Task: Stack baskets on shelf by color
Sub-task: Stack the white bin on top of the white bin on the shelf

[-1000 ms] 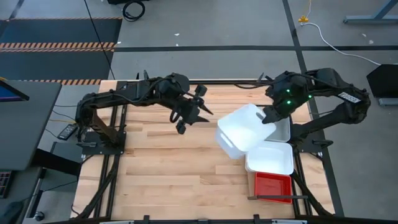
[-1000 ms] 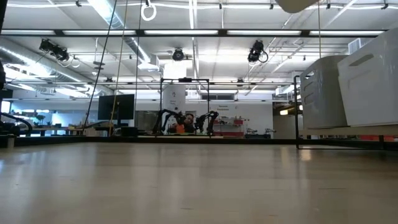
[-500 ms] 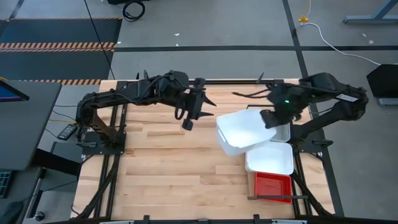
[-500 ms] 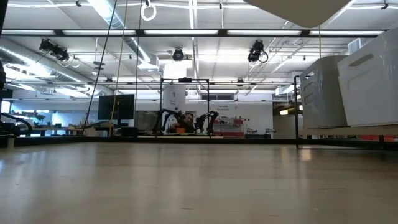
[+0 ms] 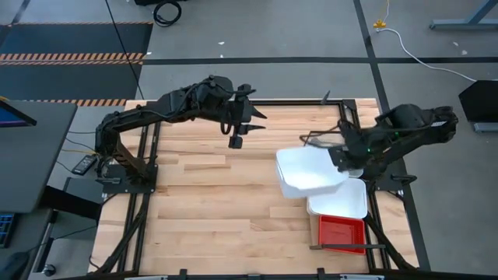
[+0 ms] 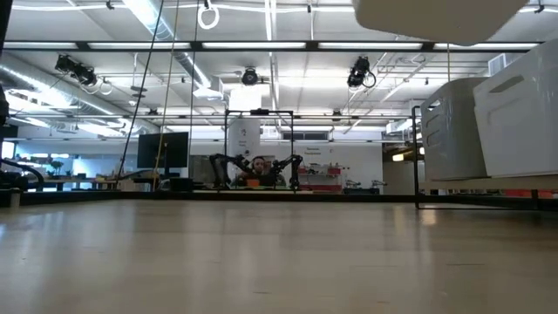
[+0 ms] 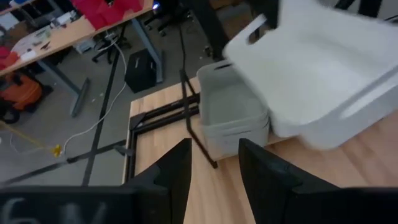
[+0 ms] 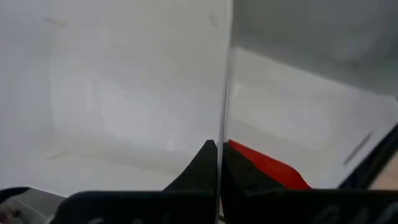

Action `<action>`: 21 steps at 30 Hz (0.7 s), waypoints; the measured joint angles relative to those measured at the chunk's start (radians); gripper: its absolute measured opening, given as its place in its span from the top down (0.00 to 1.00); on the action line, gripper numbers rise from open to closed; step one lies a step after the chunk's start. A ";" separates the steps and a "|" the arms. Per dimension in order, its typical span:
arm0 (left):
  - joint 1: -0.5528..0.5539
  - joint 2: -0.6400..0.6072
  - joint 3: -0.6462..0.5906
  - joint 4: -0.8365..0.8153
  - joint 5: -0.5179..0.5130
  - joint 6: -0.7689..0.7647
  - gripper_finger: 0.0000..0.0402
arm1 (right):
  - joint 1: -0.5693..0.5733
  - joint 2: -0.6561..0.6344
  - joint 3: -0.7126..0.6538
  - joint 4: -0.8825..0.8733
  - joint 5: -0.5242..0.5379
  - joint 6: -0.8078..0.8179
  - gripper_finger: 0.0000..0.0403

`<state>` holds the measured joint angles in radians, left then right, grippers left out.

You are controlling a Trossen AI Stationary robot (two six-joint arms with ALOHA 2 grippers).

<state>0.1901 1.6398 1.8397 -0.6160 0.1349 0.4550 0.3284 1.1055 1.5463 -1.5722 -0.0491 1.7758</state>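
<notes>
We see the wooden surface [image 5: 210, 194] with the shelf frame [image 5: 366, 117] along its right edge, where 1 white basket [image 5: 338, 200] and 1 red basket [image 5: 342, 232] sit in a row. The right tool [image 5: 342, 153] is clenched on the rim of another white basket [image 5: 310, 169], holding it raised above the surface and partly over the resting white one, probably to nest same colours. The left tool [image 5: 237, 128] hangs released and empty over the far middle, clear of the carry.

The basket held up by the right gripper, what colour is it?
White. The basket in the right gripper shows best in the high view.
</notes>
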 joint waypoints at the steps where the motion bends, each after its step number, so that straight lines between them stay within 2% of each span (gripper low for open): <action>1: 0.006 0.000 0.000 -0.007 0.000 0.000 0.66 | 0.019 -0.005 -0.008 0.001 0.000 0.022 0.99; 3: 0.018 0.000 0.000 -0.021 0.005 -0.001 0.67 | 0.058 -0.023 -0.020 0.001 0.025 0.075 0.99; 9: 0.047 0.000 0.000 -0.065 0.113 -0.029 0.69 | 0.178 -0.083 -0.073 0.001 0.075 0.230 0.99; 13: 0.049 0.000 0.000 -0.064 0.122 -0.054 0.70 | 0.247 -0.124 -0.138 0.001 0.075 0.262 0.99; 21: 0.038 0.000 0.000 -0.052 0.122 -0.164 0.71 | 0.315 -0.216 -0.267 0.001 0.040 0.268 0.99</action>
<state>0.2283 1.6398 1.8397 -0.6685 0.2565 0.2913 0.6432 0.8891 1.2798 -1.5711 -0.0094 2.0438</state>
